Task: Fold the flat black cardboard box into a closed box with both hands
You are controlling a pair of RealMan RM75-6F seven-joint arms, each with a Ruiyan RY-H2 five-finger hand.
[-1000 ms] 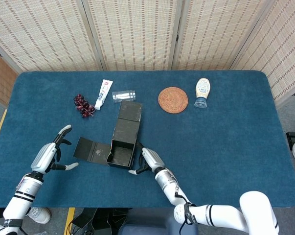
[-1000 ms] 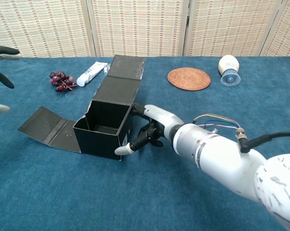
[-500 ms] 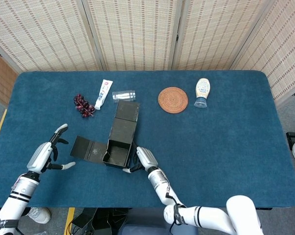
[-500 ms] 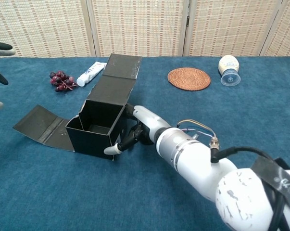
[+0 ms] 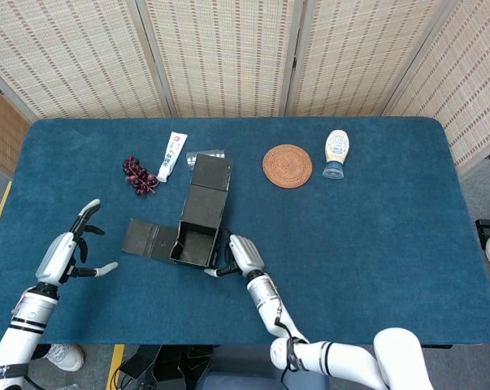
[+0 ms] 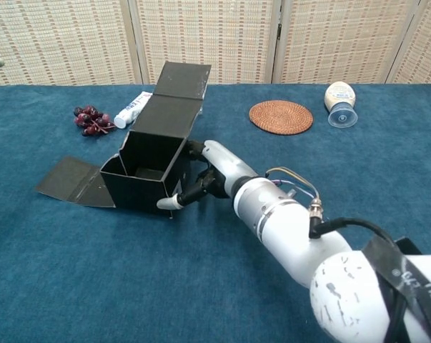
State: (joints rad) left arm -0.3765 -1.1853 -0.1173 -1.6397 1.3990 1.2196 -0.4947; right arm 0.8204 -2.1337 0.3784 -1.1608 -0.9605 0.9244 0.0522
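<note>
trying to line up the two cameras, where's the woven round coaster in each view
Head view: the woven coaster lies at the far side of the table, right of centre, just left of the white bottle.
Chest view: the coaster lies at upper centre-right, again just left of the white bottle.
Shared landmark: the black cardboard box, nearer the robot and left of the coaster in both.

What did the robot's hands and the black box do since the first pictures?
The right hand stayed pressed against the black box at its right side and nudged it a bit away from the robot. The left hand, open and holding nothing, pulled back further to the left. The grapes, the tube, the woven coaster and the bottle stayed where they were.
</note>
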